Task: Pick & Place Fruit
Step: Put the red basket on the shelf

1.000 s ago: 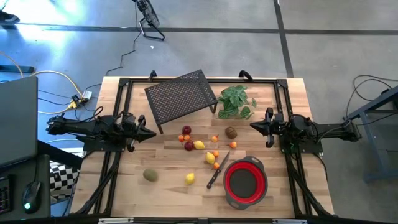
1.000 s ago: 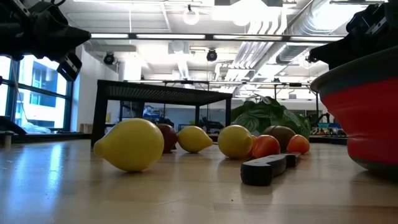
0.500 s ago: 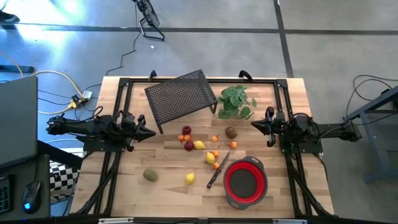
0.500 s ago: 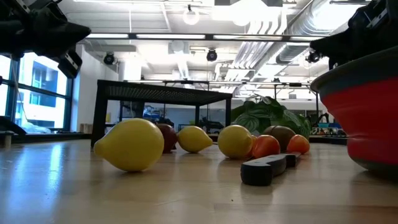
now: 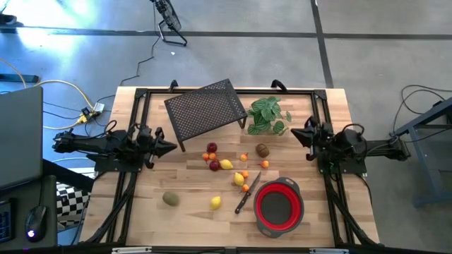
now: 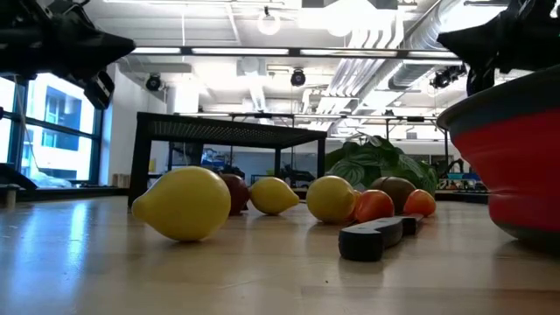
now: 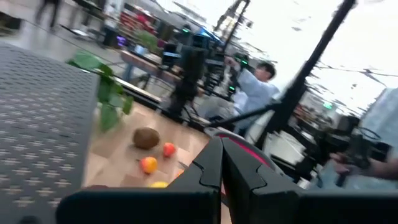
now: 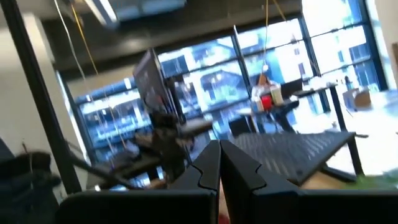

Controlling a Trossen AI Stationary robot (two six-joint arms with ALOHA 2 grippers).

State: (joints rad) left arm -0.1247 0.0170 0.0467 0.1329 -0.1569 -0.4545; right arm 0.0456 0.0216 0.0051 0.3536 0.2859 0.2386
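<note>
We see the left gripper (image 5: 171,146) hanging near the table's left edge, fingers pressed together and holding nothing; the right gripper (image 5: 294,134) hangs near the right edge, likewise closed and empty. The fruit (image 5: 226,164) lies scattered across the table's middle, between the black mesh rack (image 5: 205,110) and the red bowl (image 5: 279,205).

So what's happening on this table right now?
Nothing is being handled at the moment. The left gripper and right gripper are both shut and empty, at opposite sides of the table. The small fruit lies scattered mid-table, and the red bowl has none in it.
</note>
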